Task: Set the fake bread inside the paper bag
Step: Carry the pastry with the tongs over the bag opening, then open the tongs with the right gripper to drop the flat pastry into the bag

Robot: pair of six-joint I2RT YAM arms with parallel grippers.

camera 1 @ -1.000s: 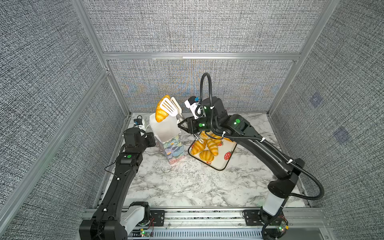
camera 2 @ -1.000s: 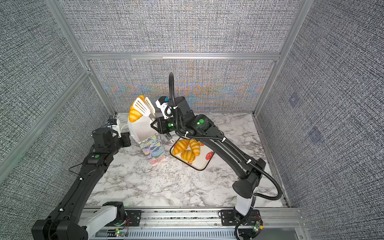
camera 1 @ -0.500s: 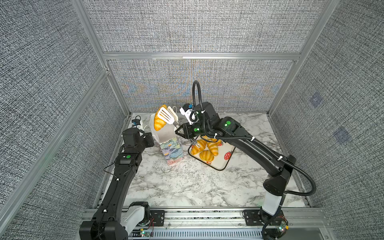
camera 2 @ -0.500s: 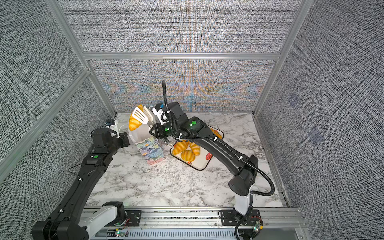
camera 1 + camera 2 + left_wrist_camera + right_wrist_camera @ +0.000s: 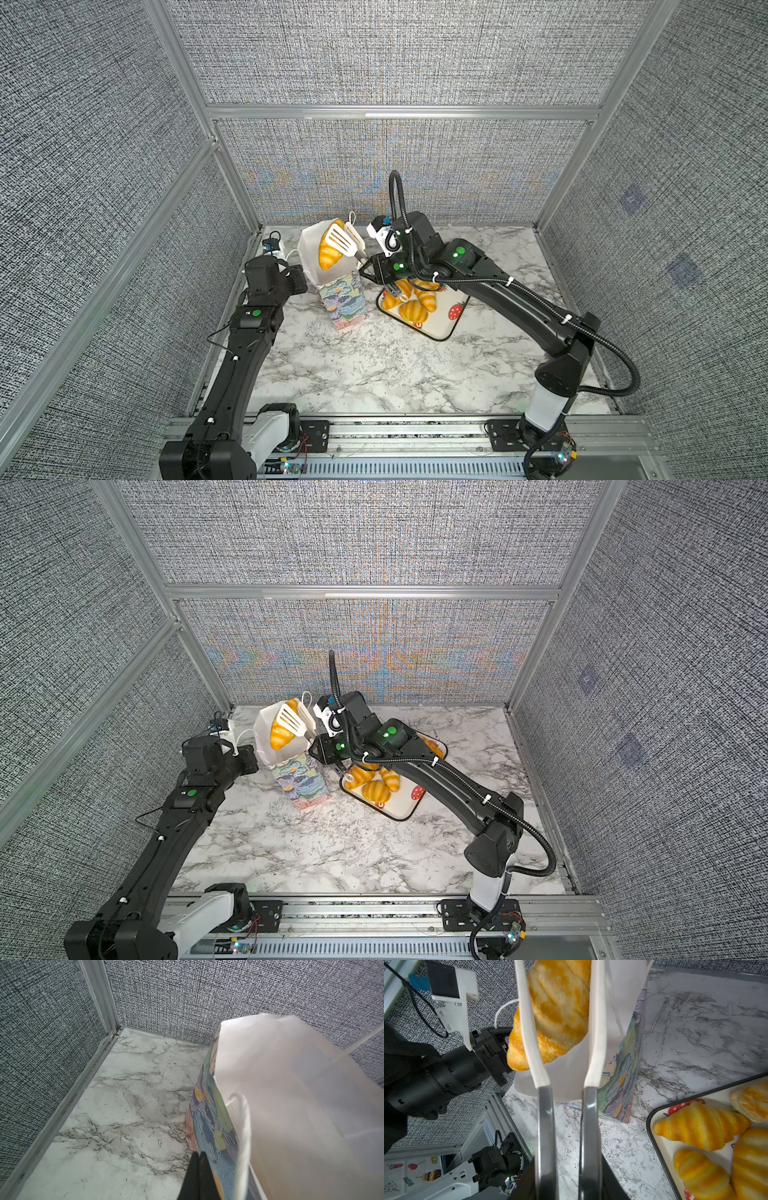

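grey woven wall panels (image 5: 395, 62) enclose a marble-patterned table (image 5: 374, 374). one golden croissant (image 5: 328, 257) is gripped between the two white slotted heads of a pair of tongs (image 5: 341, 241). it is held at the open mouth of the paper bag (image 5: 345, 301) and is seen against the bag's white inside. whether its lower end is below the rim cannot be told. the bag is stood on its base at the far left of the table, with its floral print turned to the near side. the tongs' metal handles are clamped in the right hand (image 5: 368, 269), which is carried by the arm on the right. the left hand (image 5: 197, 1167) is set against the bag's left wall near a white cord handle (image 5: 245, 1136), with its fingers pressed together. whether paper is pinched between them cannot be told. the other fake bread (image 5: 413, 309) is laid on a strawberry-print tray (image 5: 438, 323) with a black rim, just right of the bag and apart from it.
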